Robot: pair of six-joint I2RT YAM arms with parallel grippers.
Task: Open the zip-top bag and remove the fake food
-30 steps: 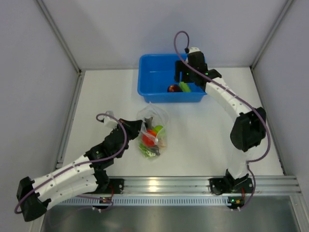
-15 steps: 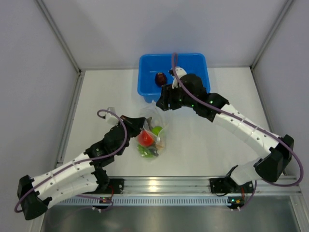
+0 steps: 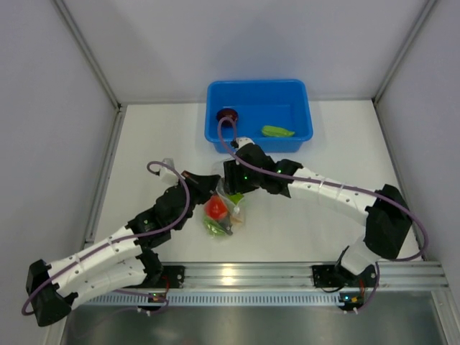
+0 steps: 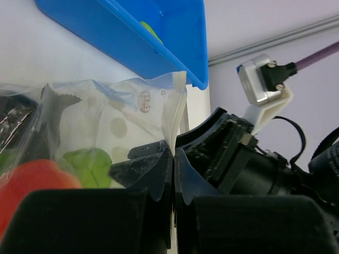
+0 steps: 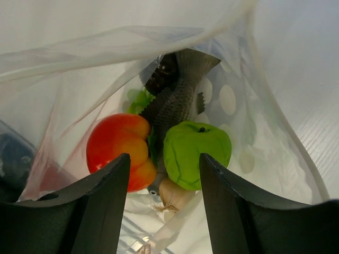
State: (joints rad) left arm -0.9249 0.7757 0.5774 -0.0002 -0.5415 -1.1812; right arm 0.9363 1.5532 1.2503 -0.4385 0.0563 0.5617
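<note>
left fingers [image 4: 153,169] pinch shut on bag [image 4: 122,106] edge, lower centre, likely holding its mouth open | right fingers [image 5: 95,211] spread, empty, poised over lime-green fruit, centre frame, for picking

Two arms stand at the near edge: the left arm [image 3: 108,255] and the right arm [image 3: 330,192]. There is one blue bin [image 3: 262,106] holding two pieces, one dark maroon ball [image 3: 227,116] and one green pod [image 3: 277,131]. There is one zip-top bag [image 4: 132,111], and I count six pieces inside it — one red tomato [image 5: 119,148], one lime-green fruit [image 5: 196,151], one grey scaly piece [image 5: 177,100], one pale bulb [image 5: 172,197], one dark glossy piece, and one small green clump [image 5: 139,99], half hidden.
</note>
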